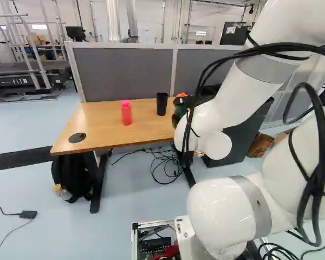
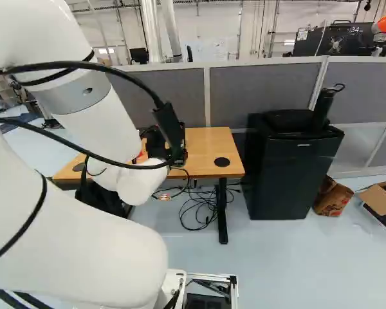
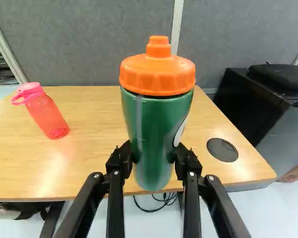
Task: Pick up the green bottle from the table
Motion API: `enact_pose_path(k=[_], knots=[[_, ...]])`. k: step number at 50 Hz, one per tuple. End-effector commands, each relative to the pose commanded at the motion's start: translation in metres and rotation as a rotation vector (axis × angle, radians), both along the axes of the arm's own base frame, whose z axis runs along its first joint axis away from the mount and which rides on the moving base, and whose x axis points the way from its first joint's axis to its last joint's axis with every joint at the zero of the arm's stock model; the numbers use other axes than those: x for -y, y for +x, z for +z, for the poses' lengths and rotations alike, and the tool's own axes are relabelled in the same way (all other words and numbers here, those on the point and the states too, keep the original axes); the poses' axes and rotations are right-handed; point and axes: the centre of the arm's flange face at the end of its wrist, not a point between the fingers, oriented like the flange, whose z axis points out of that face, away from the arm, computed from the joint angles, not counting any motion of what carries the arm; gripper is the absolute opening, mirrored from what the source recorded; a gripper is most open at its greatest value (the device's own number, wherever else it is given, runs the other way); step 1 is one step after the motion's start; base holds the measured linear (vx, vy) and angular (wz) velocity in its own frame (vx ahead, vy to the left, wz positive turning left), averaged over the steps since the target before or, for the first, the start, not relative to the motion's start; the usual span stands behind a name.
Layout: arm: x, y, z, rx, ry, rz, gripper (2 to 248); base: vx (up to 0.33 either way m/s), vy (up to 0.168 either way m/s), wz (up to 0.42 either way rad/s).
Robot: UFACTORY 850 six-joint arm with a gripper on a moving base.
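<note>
the light wooden table (image 1: 103, 127) carried an upright pink bottle (image 1: 127, 114) and, apart from it at its right in the left base view, a black cup (image 1: 162, 104). round dark inserts (image 1: 77, 137) sat near the table's two ends.

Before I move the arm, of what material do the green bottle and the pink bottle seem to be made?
Green bottle: probably glossy plastic, with a pale streak of shine down its side; coated metal is possible. Pink bottle: most likely smooth plastic, since its tinted wall looks see-through.
</note>
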Motion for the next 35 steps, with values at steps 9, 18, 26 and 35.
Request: enact_pose_path(k=[9,18,26,35], knots=[[0.0004,-0.0021,-0.0001,-0.004,0.0,-0.001,108,0.0,0.0,0.0],[0.0004,-0.0023,-0.0001,-0.005,0.0,-0.001,108,0.0,0.0,0.0],[0.0004,-0.0023,-0.0001,-0.005,0.0,-0.001,108,0.0,0.0,0.0],[0.0004,-0.0023,-0.0001,-0.005,0.0,-0.001,108,0.0,0.0,0.0]])
